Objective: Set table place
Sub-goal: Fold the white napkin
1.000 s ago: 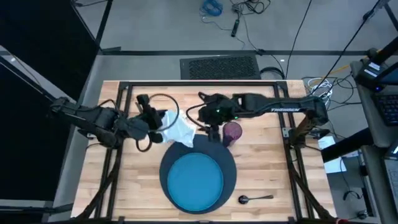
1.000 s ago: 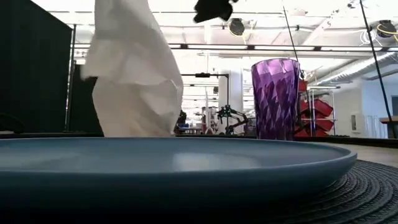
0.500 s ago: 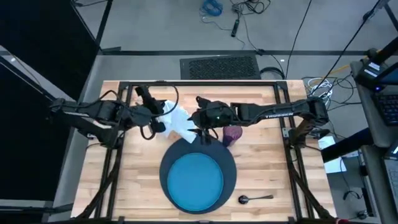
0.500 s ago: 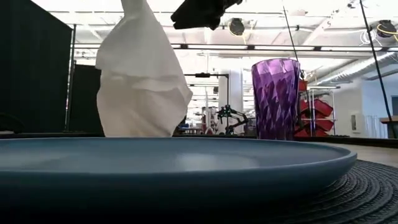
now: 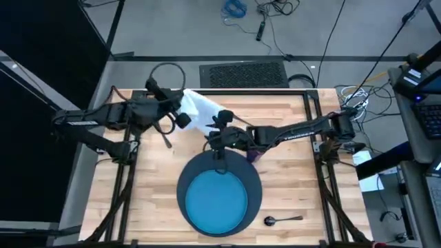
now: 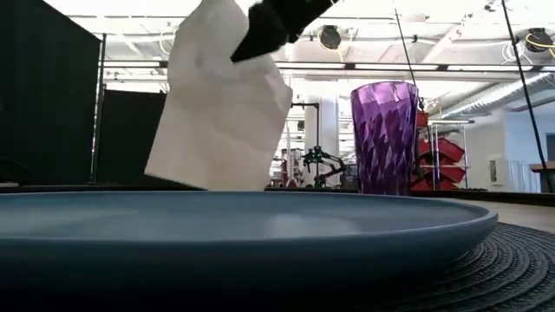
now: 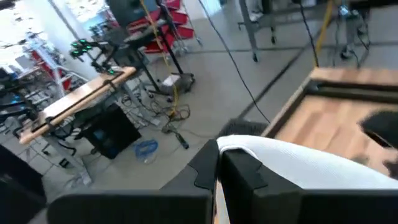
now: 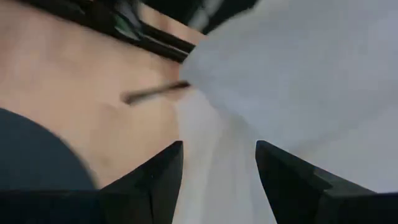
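Note:
A white napkin (image 5: 201, 107) hangs in the air over the table's far left part (image 5: 293, 180), with my left gripper (image 5: 180, 112) shut on it. My right gripper (image 5: 219, 132) stands open just near of it, and a fold of the napkin (image 8: 217, 180) runs between its fingers. In the low view the napkin (image 6: 221, 113) hangs beside the purple cup (image 6: 384, 137), its lower edge hidden by the plate rim. The blue plate (image 5: 219, 201) lies on the dark round charger (image 5: 256, 184) at the near middle. A dark spoon (image 5: 282, 220) lies to its right. My left gripper pinches an upper edge of the napkin (image 7: 231, 147) between its two shut fingers, and the cloth spreads away beyond them. The napkin hangs below the hold. My right gripper has the cloth between its open fingers (image 8: 163, 177); I cannot tell whether they touch it.
The cup (image 5: 256, 153) stands mostly under my right arm, just beyond the charger's far right rim. Black frame bars (image 5: 313, 117) run along the table's edges. Bare wood lies left and right of the charger.
My left gripper has gone up and toward the table's far edge with the napkin, which has risen with it and swung. My right gripper has moved toward the table's left and down, and now stands at the napkin.

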